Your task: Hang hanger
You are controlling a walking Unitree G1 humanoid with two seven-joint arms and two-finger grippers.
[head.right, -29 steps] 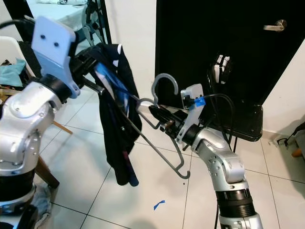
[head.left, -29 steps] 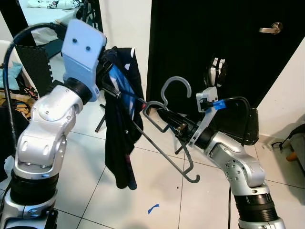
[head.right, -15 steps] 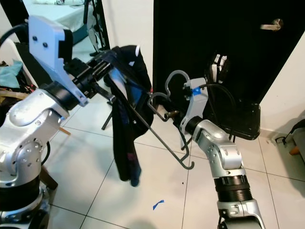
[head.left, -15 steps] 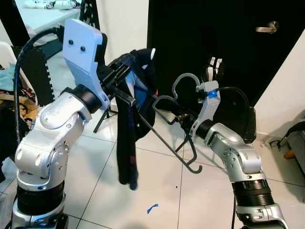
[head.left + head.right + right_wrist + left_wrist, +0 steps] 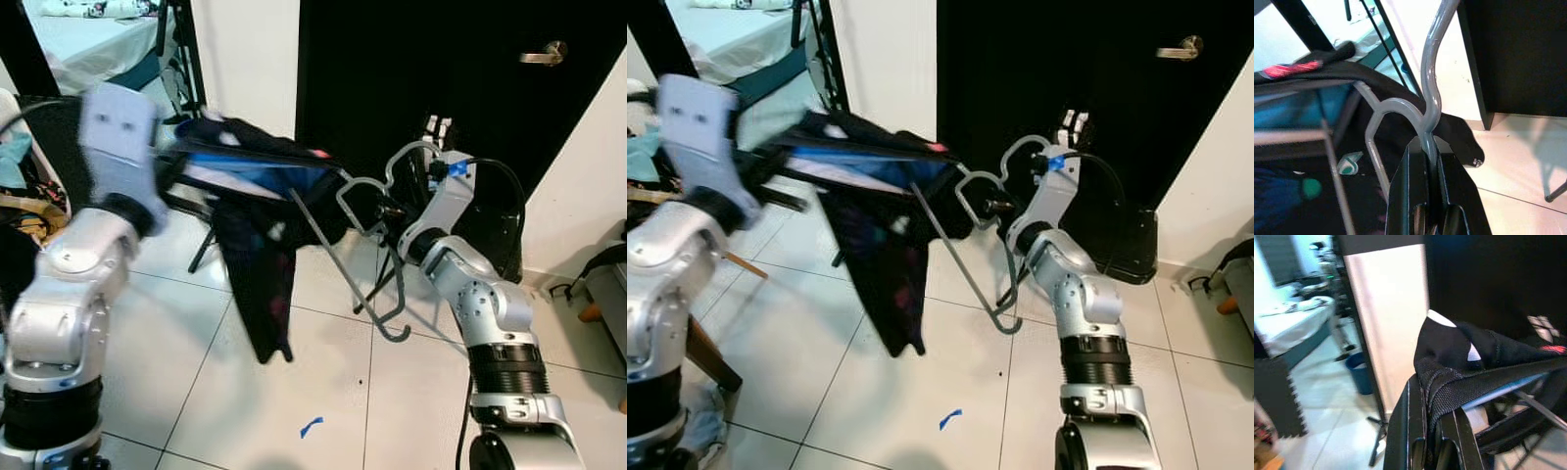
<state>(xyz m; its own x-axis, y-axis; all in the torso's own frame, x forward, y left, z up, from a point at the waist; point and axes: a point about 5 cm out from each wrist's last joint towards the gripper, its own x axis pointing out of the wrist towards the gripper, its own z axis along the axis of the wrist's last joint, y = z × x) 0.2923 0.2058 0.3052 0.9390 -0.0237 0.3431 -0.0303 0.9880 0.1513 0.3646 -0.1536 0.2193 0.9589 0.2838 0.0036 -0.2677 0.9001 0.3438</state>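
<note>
A grey plastic hanger is held up in front of the black door. My right gripper is shut on its neck just below the hook. My left gripper is shut on a black garment with blue lining. It holds the cloth stretched out sideways towards the hanger's shoulder. The rest of the garment hangs down over the tiled floor. The left arm is blurred in the eye views. The garment's edge overlaps the hanger's left end; whether it is threaded onto it I cannot tell.
A black door with a metal handle stands behind the right arm, and a black chair is beside it. A bed and black stand legs lie at the back left. Blue tape marks the floor.
The left arm has swung down and to the left, spreading the garment sideways towards the hanger. The right gripper has moved and turned the hanger closer to the door.
</note>
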